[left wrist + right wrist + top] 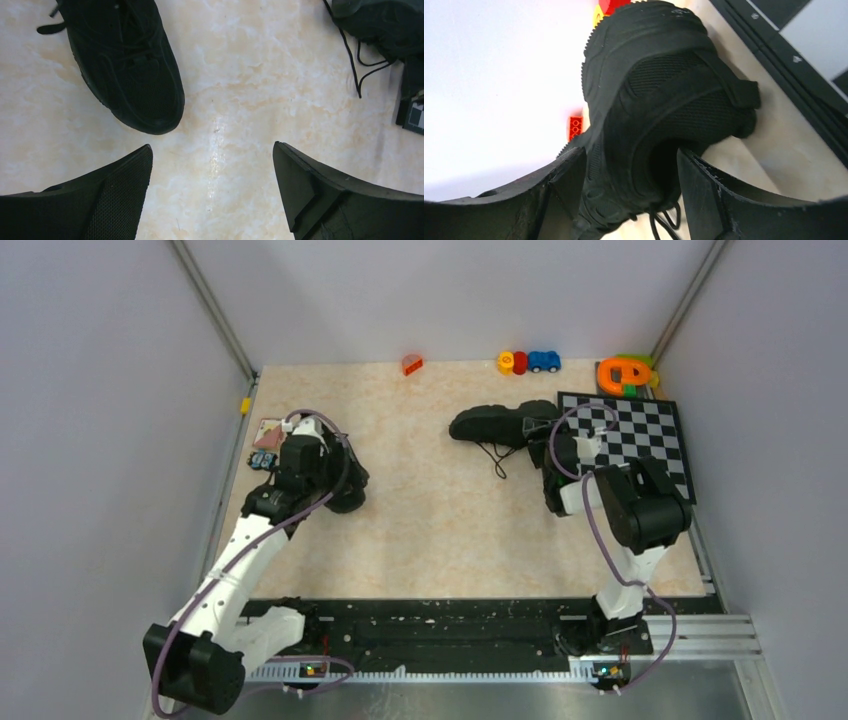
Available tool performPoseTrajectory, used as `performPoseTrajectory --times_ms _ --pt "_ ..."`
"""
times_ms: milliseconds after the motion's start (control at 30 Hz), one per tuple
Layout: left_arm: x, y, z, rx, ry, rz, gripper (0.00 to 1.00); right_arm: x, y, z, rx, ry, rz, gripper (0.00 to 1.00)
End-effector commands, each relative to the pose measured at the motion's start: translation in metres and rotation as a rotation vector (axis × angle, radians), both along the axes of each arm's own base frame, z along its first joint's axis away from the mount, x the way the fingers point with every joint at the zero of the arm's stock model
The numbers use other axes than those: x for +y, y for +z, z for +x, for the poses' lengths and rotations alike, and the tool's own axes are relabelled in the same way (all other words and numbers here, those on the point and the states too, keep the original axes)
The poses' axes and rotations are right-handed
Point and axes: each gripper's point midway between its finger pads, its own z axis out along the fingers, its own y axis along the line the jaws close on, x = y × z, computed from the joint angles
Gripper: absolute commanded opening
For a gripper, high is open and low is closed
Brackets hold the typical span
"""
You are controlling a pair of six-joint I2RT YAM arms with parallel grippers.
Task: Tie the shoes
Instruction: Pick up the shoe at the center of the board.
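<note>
- Fingers of the left gripper (pixel 212 150) filled the bottom of your left wrist view. The jaws stood spread wide with only bare table (pixel 220 90) between them, pinching nothing.
- You saw the first shoe (pixel 125 65) just beyond the left-hand finger. It sat sole down, with its rounded toe pointing toward the fingers and clear of them. From above, this shoe was mostly hidden beneath the left arm, on the left half of the table.
- You saw the second shoe (pixel 495 425) toward the back right of the table, with its toe pointing left. Its heel end lay beside the checkerboard (pixel 630 435).
- A thin lace (pixel 497 462) from the second shoe lay in loose strands on the table, trailing toward the near edge.
- Your right gripper (pixel 630 155) hung over the heel half of the second shoe. The jaws were spread, with one finger on each side of the shoe's collar. You could not tell whether either finger touched the shoe.
- Along the back edge you saw a red brick (pixel 412 364), a row of small toys (pixel 528 362) in yellow, red and blue, and an orange and green toy (pixel 625 373). All stood apart from both shoes.
</note>
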Motion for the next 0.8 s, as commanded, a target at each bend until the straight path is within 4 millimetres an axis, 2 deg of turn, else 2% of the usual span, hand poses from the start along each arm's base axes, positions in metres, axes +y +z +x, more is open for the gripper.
performPoseTrajectory --times_ms 0,67,167,233,267,300,467,500,533,667,767 --pt "-0.011 -0.003 -0.008 -0.005 -0.063 -0.033 0.93 0.004 0.038 0.029 -0.147 0.002 0.046 0.63" --pt "-0.004 0.000 -0.008 -0.015 -0.044 0.002 0.93 0.008 0.042 0.033 -0.174 0.017 0.057 0.47" --pt "-0.001 0.000 -0.012 -0.006 -0.047 0.020 0.94 0.011 0.057 0.032 -0.223 0.039 0.057 0.13" --pt "-0.001 0.000 -0.014 -0.004 -0.053 0.021 0.94 0.009 0.064 0.029 -0.217 0.039 0.034 0.00" --pt "-0.001 0.001 -0.015 -0.008 -0.057 0.019 0.94 0.010 0.073 0.027 -0.223 0.050 0.016 0.00" --pt "-0.002 0.001 -0.016 -0.010 -0.063 0.019 0.94 0.013 0.071 0.026 -0.186 0.074 -0.020 0.00" --pt "-0.001 0.012 -0.017 -0.062 -0.070 0.014 0.94 0.035 0.105 0.021 -0.053 0.280 -0.236 0.00" --pt "-0.002 0.014 -0.017 -0.077 -0.075 0.008 0.94 0.039 0.121 0.021 -0.034 0.325 -0.284 0.00" --pt "-0.004 0.014 -0.017 -0.086 -0.081 0.000 0.94 0.041 0.125 0.017 0.015 0.362 -0.328 0.00" --pt "-0.011 0.013 -0.019 -0.085 -0.113 -0.030 0.94 0.052 0.132 -0.013 0.152 0.572 -0.451 0.00" --pt "-0.015 0.013 -0.018 -0.077 -0.126 -0.038 0.94 0.060 0.143 -0.043 0.183 0.718 -0.502 0.00"
